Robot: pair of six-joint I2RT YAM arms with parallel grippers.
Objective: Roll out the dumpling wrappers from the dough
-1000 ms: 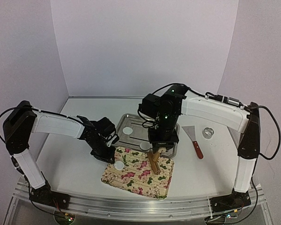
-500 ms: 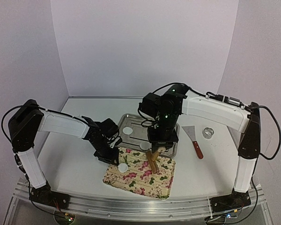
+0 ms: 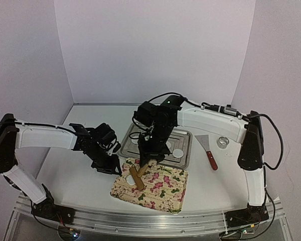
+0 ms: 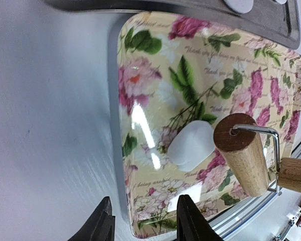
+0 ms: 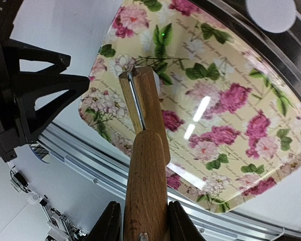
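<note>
While the right gripper (image 5: 144,221) is clamped on the handle of the wooden roller (image 5: 143,110), the roller's drum lies tilted across the flowered board (image 3: 158,190), toward the board's 9 o'clock side in the top view. A dough lump (image 4: 190,145), white, thick and rounded, sits on the board. The drum's end face is just beside it at 3 o'clock in the left wrist view, though I cannot tell whether the two touch.

My left gripper (image 4: 145,226) hangs with its fingers apart and nothing between them, above the board's edge where it meets the table (image 3: 75,175) (the lump lies well clear of those fingers).

From the board, the metal tray (image 3: 184,139) is at 12 o'clock, close against it. The dumpling wrappers (image 3: 178,152) lie flat in that tray. From above I see one disc clear of the right arm, toward 4 o'clock from the tray's middle, and the left wrist view catches parts of two at its top edge.

At 3 o'clock from the tray lie a red-handled scraper (image 3: 206,149) and, beyond it, a metal ring (image 3: 223,142).
</note>
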